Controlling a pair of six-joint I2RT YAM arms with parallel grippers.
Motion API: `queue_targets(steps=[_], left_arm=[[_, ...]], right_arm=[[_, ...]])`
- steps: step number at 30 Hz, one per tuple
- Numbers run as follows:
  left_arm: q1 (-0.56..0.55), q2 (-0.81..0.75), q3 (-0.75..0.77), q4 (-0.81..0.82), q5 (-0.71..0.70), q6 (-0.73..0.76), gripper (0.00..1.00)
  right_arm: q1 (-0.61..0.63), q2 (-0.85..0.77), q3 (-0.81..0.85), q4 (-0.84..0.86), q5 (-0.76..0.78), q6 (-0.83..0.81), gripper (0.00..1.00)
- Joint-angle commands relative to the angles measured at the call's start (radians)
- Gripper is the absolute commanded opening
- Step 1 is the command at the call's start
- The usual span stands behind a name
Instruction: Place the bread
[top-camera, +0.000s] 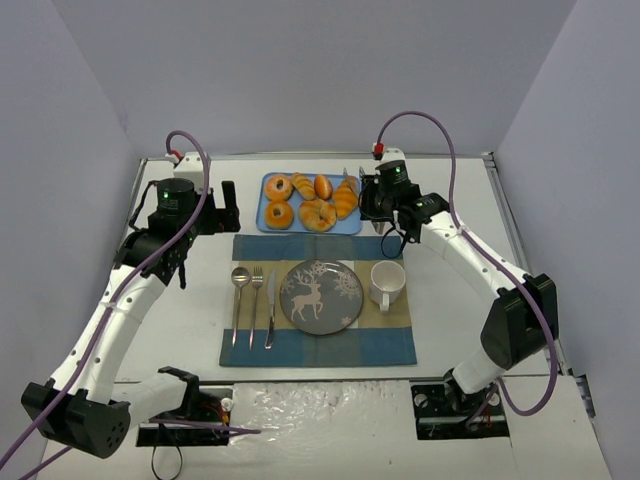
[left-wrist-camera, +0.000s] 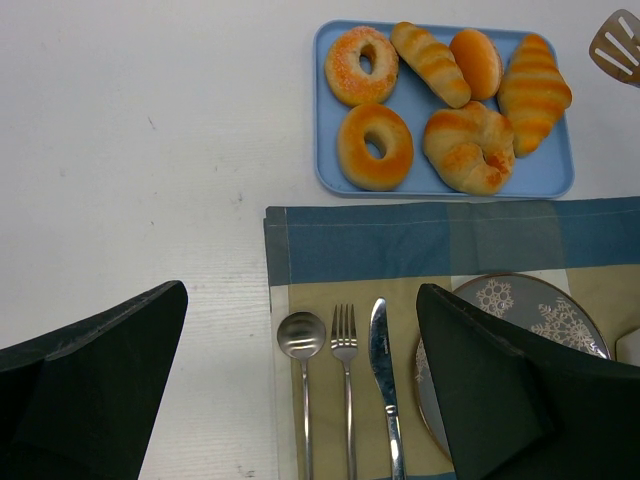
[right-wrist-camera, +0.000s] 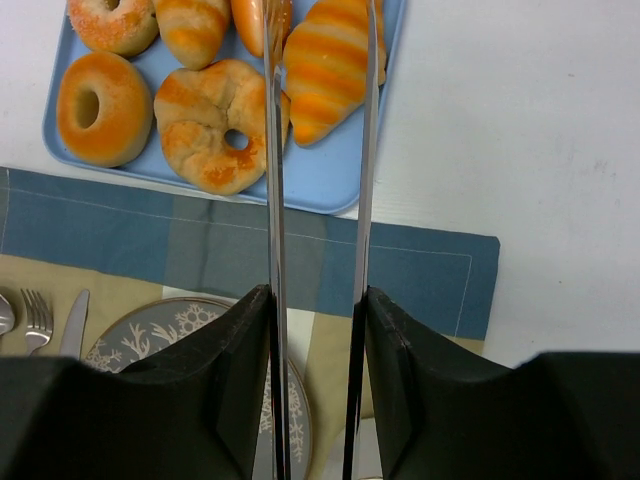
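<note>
Nearest, the left gripper (left-wrist-camera: 300, 300) hangs spread and empty above the left edge of the checked blue-and-tan cloth placemat (left-wrist-camera: 400, 240). The right gripper (right-wrist-camera: 318, 310) is clamped on long metal tongs (right-wrist-camera: 273, 200). Their blades reach past the grey round deer-patterned plate (top-camera: 320, 297) to the blue rectangular tray (right-wrist-camera: 345, 175). There the bread, a ridged golden-orange croissant (right-wrist-camera: 330, 70), lies between them. A slotted tip is in view, clear of the bread, so it is not pinched yet. The step looks like lining up the pick. Next, I judge: squeeze, lift, carry to the plate.
</note>
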Motion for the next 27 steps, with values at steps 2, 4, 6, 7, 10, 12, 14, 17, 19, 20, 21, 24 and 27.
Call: queue_targets(steps=[2,4,6,7,10,12,14,17,19,20,21,24,27], left_arm=[[0.009,-0.006,0.053,0.045,-0.013,0.016,0.97],[0.009,-0.006,0.053,0.045,-0.013,0.016,0.97],[0.009,-0.006,0.053,0.045,-0.013,0.016,0.97],[0.009,-0.006,0.053,0.045,-0.012,0.016,0.97],[0.009,-0.006,0.052,0.045,-0.013,0.016,0.97],[0.009,-0.006,0.053,0.044,-0.014,0.016,0.97],[0.009,-0.006,0.053,0.043,-0.016,0.018,0.97],[0.009,-0.005,0.053,0.043,-0.016,0.018,0.97],[0.009,-0.005,0.053,0.043,-0.016,0.018,0.97],[0.009,-0.005,0.052,0.042,-0.016,0.018,0.97],[0.009,-0.004,0.052,0.042,-0.016,0.018,0.97],[0.009,-0.003,0.052,0.043,-0.016,0.019,0.97],[0.009,-0.001,0.053,0.043,-0.016,0.020,0.97]], right_arm=[[0.030,0.029,0.058,0.031,0.038,0.010,0.38],[0.036,0.038,0.056,0.031,0.049,0.010,0.39],[0.037,0.046,0.056,0.031,0.055,0.007,0.42],[0.038,0.050,0.056,0.032,0.057,0.006,0.43],[0.039,0.067,0.058,0.032,0.066,0.001,0.44],[0.041,0.079,0.059,0.032,0.080,0.001,0.45],[0.043,0.097,0.059,0.032,0.097,-0.001,0.45],[0.045,0.113,0.059,0.032,0.110,-0.002,0.46],[0.045,0.124,0.060,0.034,0.115,-0.005,0.46],[0.046,0.131,0.061,0.034,0.113,-0.007,0.46],[0.046,0.140,0.063,0.035,0.111,-0.009,0.46],[0.048,0.156,0.069,0.038,0.108,-0.011,0.46],[0.052,0.166,0.073,0.044,0.107,-0.009,0.46]])
